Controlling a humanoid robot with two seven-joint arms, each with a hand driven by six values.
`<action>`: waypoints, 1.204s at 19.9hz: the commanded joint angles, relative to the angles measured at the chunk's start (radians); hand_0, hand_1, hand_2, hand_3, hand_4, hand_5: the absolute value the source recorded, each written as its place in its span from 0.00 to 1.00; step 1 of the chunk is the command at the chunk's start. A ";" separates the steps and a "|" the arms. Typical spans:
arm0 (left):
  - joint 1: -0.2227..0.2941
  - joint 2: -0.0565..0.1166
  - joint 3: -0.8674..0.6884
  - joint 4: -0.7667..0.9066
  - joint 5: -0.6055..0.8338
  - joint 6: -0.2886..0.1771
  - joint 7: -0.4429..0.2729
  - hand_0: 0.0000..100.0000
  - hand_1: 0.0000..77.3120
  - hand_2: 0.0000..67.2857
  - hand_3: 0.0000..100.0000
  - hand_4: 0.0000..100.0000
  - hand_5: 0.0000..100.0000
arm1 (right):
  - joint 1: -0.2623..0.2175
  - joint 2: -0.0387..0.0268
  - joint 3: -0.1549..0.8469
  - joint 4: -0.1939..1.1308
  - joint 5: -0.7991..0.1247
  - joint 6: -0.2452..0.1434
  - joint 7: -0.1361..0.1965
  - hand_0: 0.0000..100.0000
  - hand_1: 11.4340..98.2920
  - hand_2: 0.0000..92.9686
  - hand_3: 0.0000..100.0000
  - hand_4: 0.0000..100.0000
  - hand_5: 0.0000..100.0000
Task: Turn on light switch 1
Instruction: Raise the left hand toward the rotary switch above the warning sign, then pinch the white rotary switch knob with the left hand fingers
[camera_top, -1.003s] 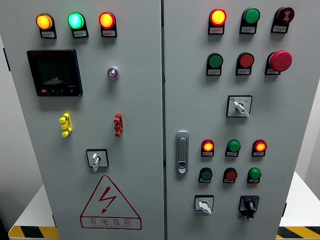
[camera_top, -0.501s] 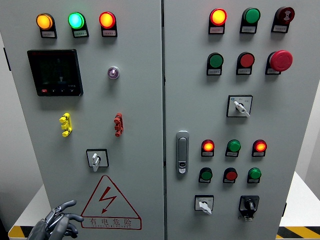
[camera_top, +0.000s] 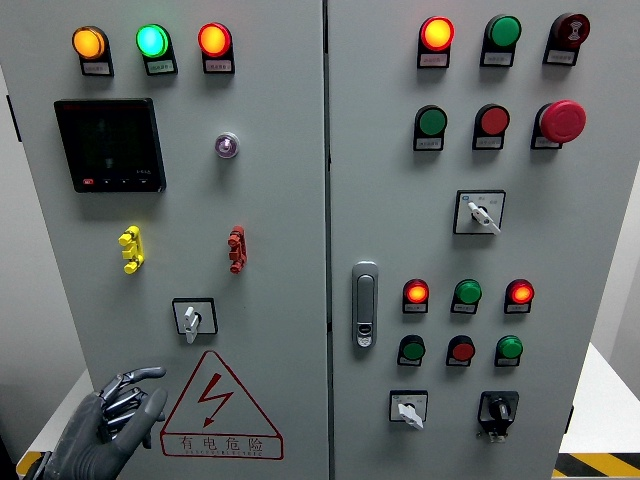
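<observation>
The left robot hand, fingers loosely spread and holding nothing, sits at the cabinet door's lower-left; the rotary selector switch lies up and right, handle pointing down.

The left hand is dark grey, almost gunmetal, with a smooth rounded back, slim jointed fingers and paler silvery metal at the knuckles
</observation>
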 joint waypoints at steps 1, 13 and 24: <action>-0.047 -0.001 0.001 0.004 0.000 0.018 0.064 0.00 0.66 0.50 0.80 0.98 0.90 | 0.000 0.0000 0.000 -0.001 0.000 0.000 0.000 0.00 0.09 0.00 0.19 0.19 0.11; -0.159 -0.012 0.003 0.012 0.000 0.064 0.179 0.00 0.77 0.55 0.82 0.99 0.90 | 0.000 -0.0015 0.000 -0.001 0.000 0.000 0.000 0.00 0.09 0.00 0.19 0.19 0.11; -0.221 -0.015 0.020 0.015 0.005 0.106 0.309 0.00 0.82 0.60 0.85 1.00 0.90 | 0.000 0.0000 0.000 0.000 0.000 0.000 0.000 0.00 0.09 0.00 0.19 0.19 0.11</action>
